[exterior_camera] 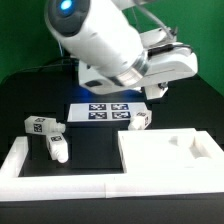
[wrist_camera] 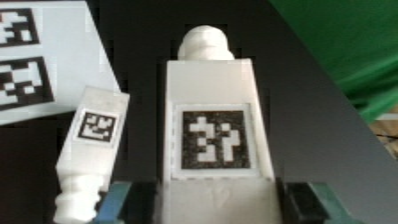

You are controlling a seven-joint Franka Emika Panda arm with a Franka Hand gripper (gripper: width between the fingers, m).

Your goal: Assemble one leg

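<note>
My gripper (wrist_camera: 215, 200) is shut on a leg (wrist_camera: 214, 120), a stubby white peg with a black-and-white tag; the fingers (wrist_camera: 121, 200) press its two sides and its narrow tip points away from the wrist. It looms larger than a second leg (wrist_camera: 93, 135) lying on the table beside the marker board (wrist_camera: 36, 60), so it is held above the table. In the exterior view the gripper (exterior_camera: 153, 93) hangs above that lying leg (exterior_camera: 137, 120). Two more legs (exterior_camera: 42, 124) (exterior_camera: 57, 148) lie at the exterior view's left.
The large white square panel (exterior_camera: 150, 160) lies at the exterior view's front right. A white L-shaped wall (exterior_camera: 25, 170) runs along the front left. The marker board (exterior_camera: 100, 110) lies in the middle, behind the legs. A green backdrop stands behind.
</note>
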